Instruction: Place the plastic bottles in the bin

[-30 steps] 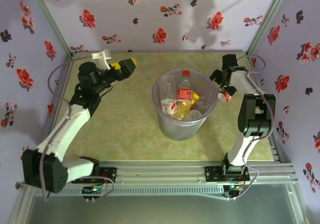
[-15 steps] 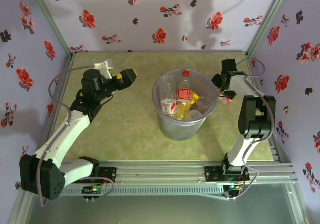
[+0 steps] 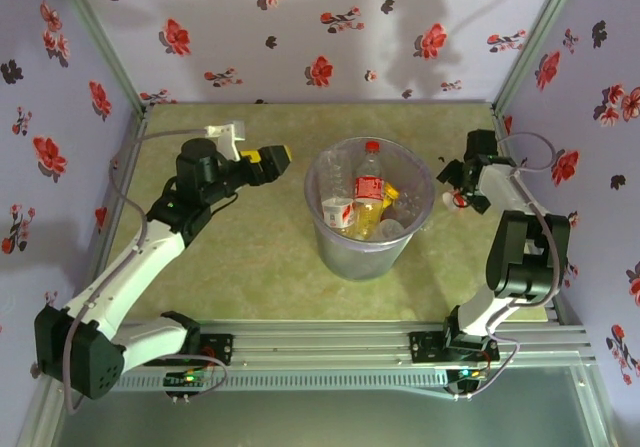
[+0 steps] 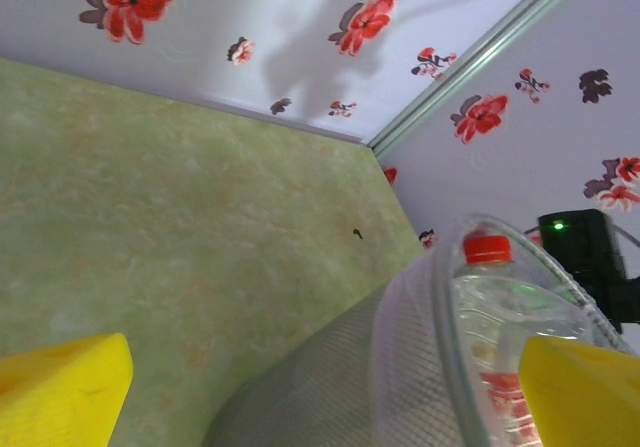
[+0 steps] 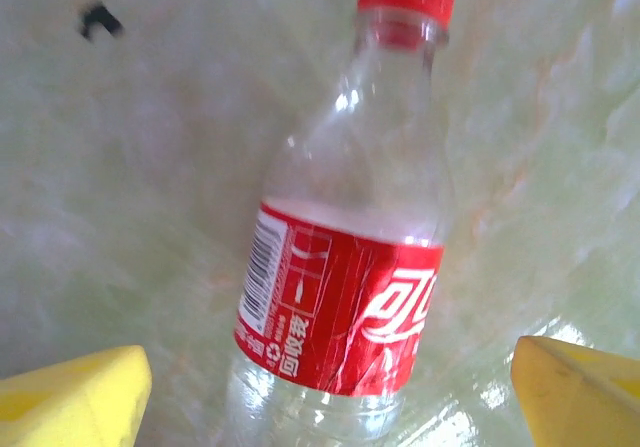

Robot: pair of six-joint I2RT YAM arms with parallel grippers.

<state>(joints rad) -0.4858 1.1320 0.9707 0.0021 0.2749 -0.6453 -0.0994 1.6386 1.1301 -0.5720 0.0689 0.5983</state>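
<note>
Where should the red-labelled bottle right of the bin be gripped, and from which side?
Across the labelled mid-body of the bottle, coming from above with jaws either side: it appears to lie flat on the table, straight-walled there, while the neck tapers.

We see the bin [image 3: 345,252] as translucent grey plastic, smooth at the rim and finely textured down the wall, and the bottle [image 5: 350,187] at its three o'clock as clear glossy plastic with a creased, shiny red label and smooth red cap. The table top [image 3: 250,267] looks like a smooth, faintly glossy green sheet, the rail [image 3: 330,339] at six o'clock is brushed metal, and the pads [image 5: 70,397] of the right gripper [image 5: 330,367] look like matt yellow plastic.
</note>
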